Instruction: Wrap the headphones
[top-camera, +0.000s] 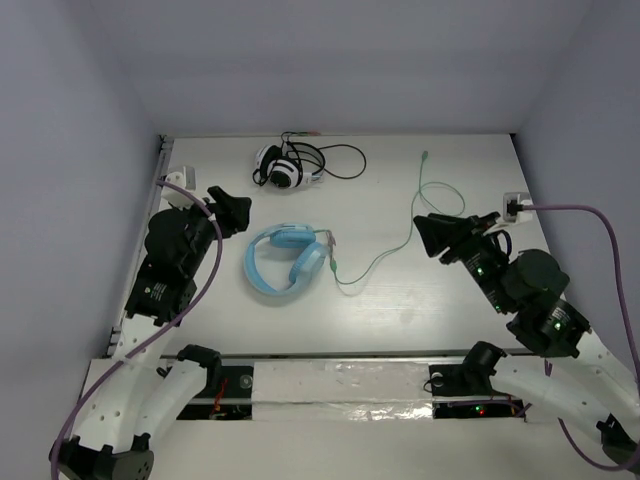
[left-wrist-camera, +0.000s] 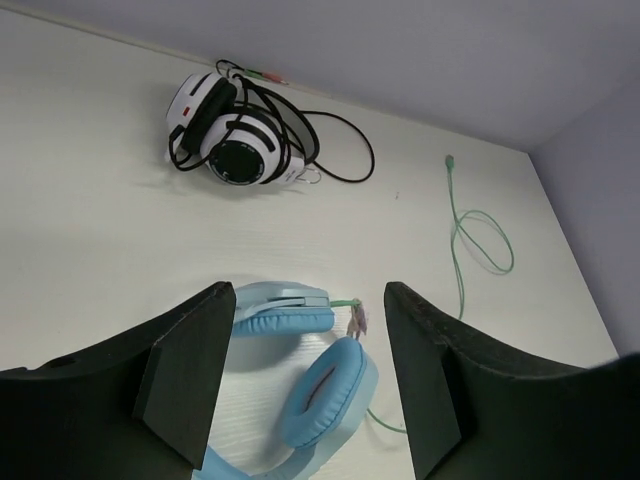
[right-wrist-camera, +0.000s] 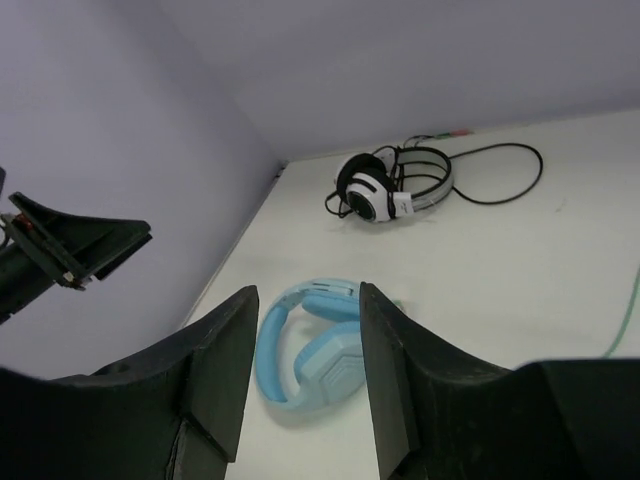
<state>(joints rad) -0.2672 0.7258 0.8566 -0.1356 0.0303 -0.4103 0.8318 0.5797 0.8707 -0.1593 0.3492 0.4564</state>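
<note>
The light blue headphones lie flat on the white table, left of centre, with the ear cups folded in. Their pale-green cable trails loosely to the right and up to its plug near the back. In the left wrist view the headphones sit on the table below and between the fingers, and the cable loops at the right. My left gripper hovers just left of the headphones, open and empty. To the right of the headphones, my right gripper stands open above the cable, pointing at the headphones, with nothing held.
Black-and-white headphones with a black cable lie at the back, also in the wrist views. Walls close the table on the left, back and right. Small white fittings sit at the left and right edges.
</note>
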